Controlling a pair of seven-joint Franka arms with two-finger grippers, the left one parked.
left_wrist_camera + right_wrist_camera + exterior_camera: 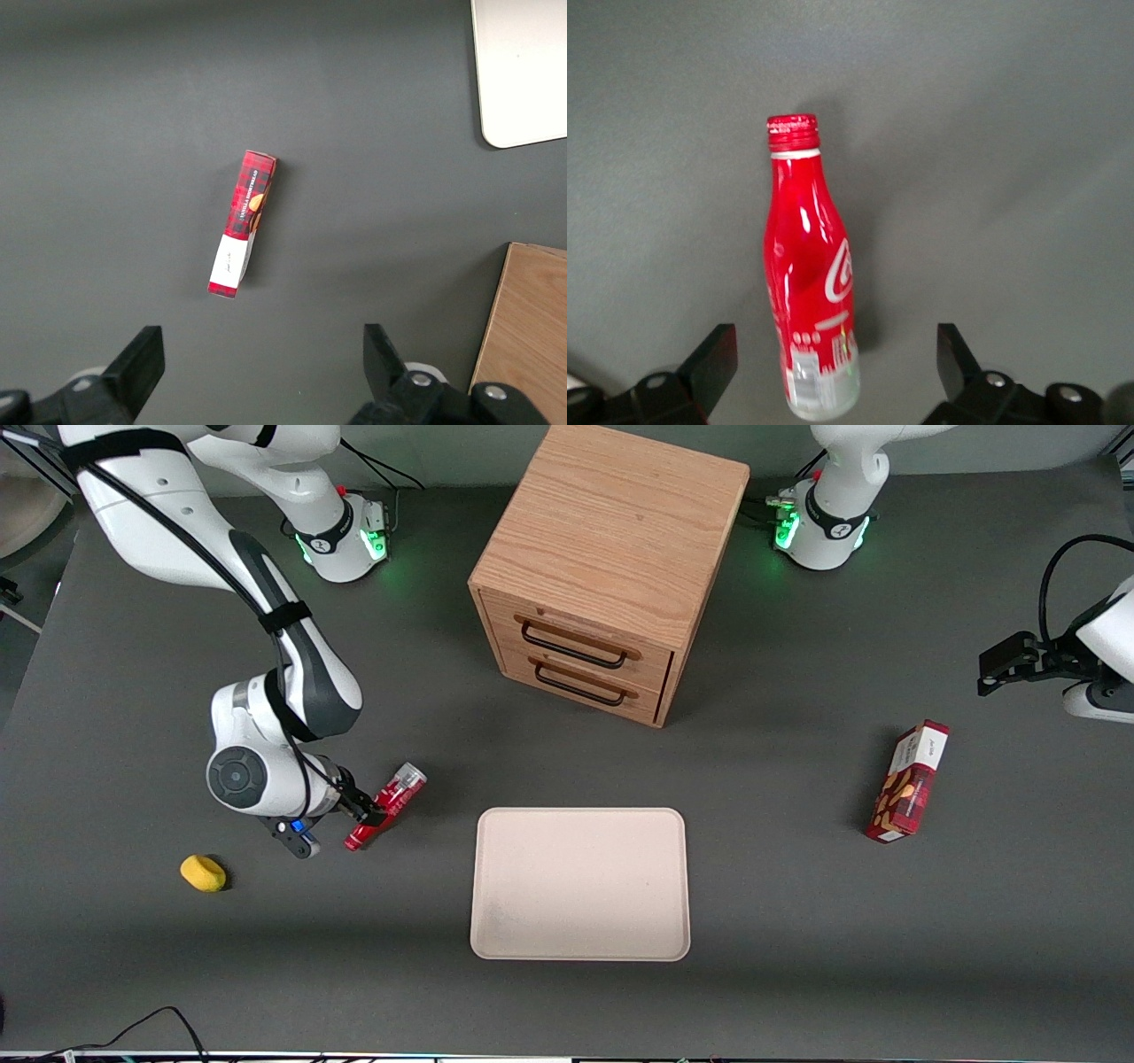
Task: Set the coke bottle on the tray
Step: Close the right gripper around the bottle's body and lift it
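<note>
Beige tray (580, 884) sits flat on the table (797, 921), nearest the camera. Farther back, toward the working arm's end, the coke bottle (386, 806) lies on its side, with the tool (341, 824) spread wide above it, not gripping.

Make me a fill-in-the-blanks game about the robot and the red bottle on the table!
1. The coke bottle is lying on the ____, not on the tray.
2. The gripper is above the bottle with its jaws ____, not yet down on each side of it.
3. The wooden cabinet has ____ drawers, each with a dark handle.
4. The small lump lying near the working arm is colored ____.

Missing words: table; open; two; yellow
</note>
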